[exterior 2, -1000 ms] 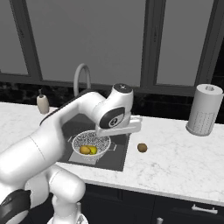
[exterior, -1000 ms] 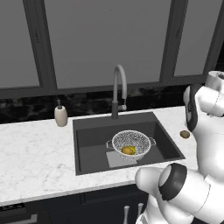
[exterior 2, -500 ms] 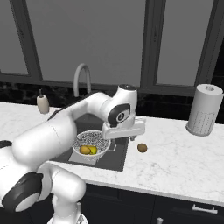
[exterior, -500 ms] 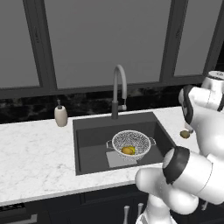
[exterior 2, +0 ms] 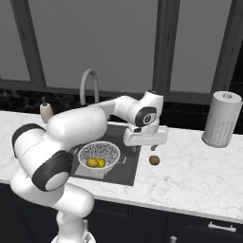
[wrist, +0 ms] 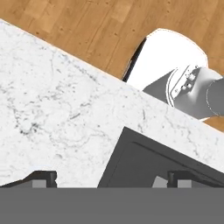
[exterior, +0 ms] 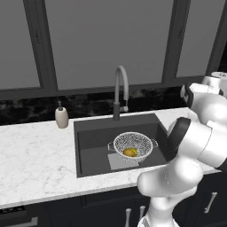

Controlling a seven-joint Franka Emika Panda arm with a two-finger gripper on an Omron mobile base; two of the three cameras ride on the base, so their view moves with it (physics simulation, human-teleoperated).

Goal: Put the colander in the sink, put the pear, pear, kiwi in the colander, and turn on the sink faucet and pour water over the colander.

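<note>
The claw (exterior 2: 153, 146), fingers apart and empty, has swung from the colander (exterior 2: 98, 157) (two fruits inside) to hover just above the kiwi (exterior 2: 154, 160) on the worktop (exterior 2: 199, 175).

The gripper (exterior 2: 153, 147) hangs above the kiwi (exterior 2: 154, 160) in the right base view, its fingers standing wide apart in the hand view; in the left base view the robot's own arm hides that stretch of counter; the sink (wrist: 144, 164) is cut by the hand view's lower edge; the two pears (exterior: 130, 152) show as two separate fruits inside the colander (exterior: 133, 144).
</note>
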